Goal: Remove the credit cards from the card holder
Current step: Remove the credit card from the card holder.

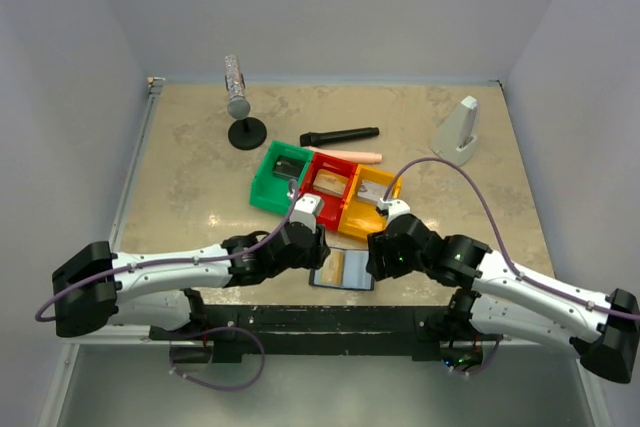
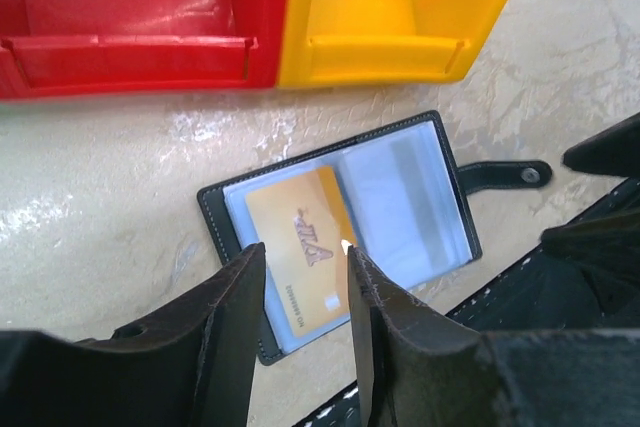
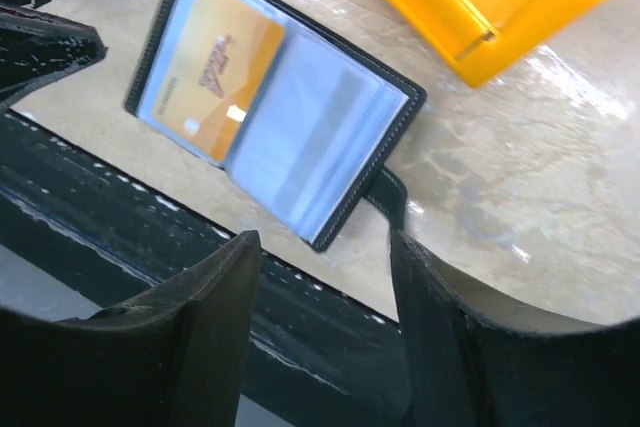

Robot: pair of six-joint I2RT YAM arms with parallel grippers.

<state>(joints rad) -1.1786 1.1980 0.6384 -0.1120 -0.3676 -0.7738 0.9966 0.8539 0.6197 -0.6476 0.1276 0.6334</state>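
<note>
The card holder [image 1: 343,270] lies open flat on the table near the front edge, between my two grippers. It is black with bluish clear sleeves [image 2: 405,197]. An orange card [image 2: 296,252] sits in its left sleeve, also seen in the right wrist view [image 3: 225,62]. Its black tab [image 2: 505,175] points right. My left gripper [image 2: 305,272] is open and empty just above the orange card's near corner. My right gripper [image 3: 325,267] is open and empty, above the holder's right corner and tab [image 3: 388,192].
Green [image 1: 280,175], red [image 1: 326,185] and yellow [image 1: 368,197] bins stand joined just behind the holder, each with something inside. A black stick [image 1: 340,135], a pink stick, a microphone stand [image 1: 240,107] and a white wedge [image 1: 458,132] lie farther back. A black rail [image 3: 120,217] runs along the table's front edge.
</note>
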